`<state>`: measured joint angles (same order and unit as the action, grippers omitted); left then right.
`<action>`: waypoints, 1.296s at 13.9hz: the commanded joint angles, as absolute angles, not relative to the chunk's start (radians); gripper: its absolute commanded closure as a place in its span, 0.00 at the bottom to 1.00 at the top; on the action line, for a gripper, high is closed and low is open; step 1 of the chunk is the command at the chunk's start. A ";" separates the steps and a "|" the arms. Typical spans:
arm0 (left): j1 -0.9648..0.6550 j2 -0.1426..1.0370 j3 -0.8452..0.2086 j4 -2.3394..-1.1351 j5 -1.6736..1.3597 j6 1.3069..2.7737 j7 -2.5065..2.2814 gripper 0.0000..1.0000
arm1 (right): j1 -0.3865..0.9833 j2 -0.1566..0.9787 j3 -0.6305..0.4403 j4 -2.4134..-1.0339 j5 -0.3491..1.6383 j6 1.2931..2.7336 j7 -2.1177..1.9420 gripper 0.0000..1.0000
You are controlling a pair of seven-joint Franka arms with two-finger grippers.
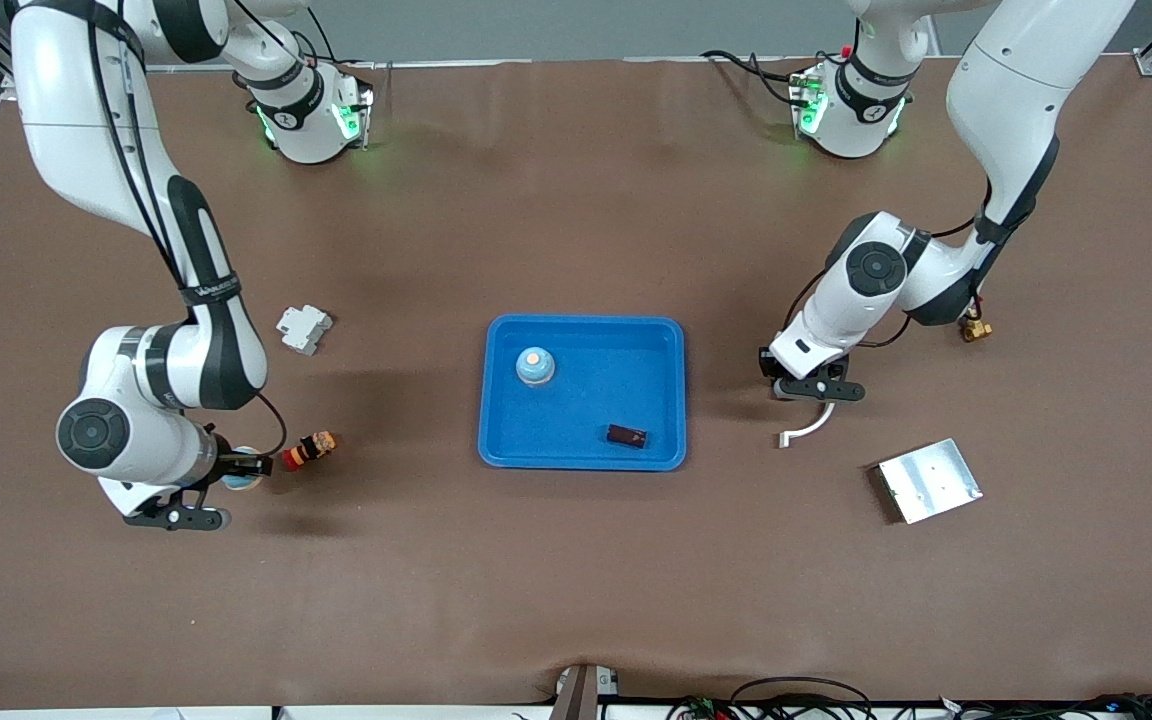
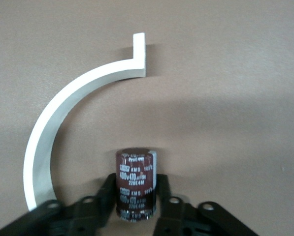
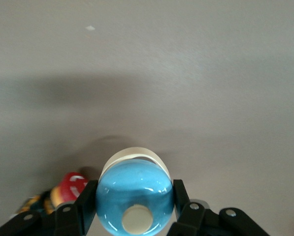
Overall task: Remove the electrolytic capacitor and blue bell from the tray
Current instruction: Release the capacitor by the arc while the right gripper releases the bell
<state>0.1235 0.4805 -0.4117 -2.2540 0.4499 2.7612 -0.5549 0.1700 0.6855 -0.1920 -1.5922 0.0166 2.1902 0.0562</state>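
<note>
Beside the white arc, at its 5 o'clock: left gripper brackets capacitor, grip uncertain.
Right gripper clamps blue bell; red and yellow button beside it.

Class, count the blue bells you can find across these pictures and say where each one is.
2. One bell sits in the blue tray. The other bell is gripped by the right gripper, beside the red and yellow button.
</note>
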 commanded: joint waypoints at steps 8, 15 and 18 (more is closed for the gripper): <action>0.127 0.480 -0.423 -2.218 0.491 2.732 -0.686 0.00 | 0.127 0.655 -0.195 -1.666 0.120 2.203 -0.034 0.31; 0.135 0.456 -0.475 -2.146 0.476 2.585 -0.703 0.00 | 0.121 0.650 -0.193 -1.666 0.120 2.194 -0.031 0.00; 0.133 0.442 -0.486 -2.135 0.471 2.577 -0.712 0.00 | 0.197 0.615 -0.186 -1.660 0.121 2.181 -0.014 0.00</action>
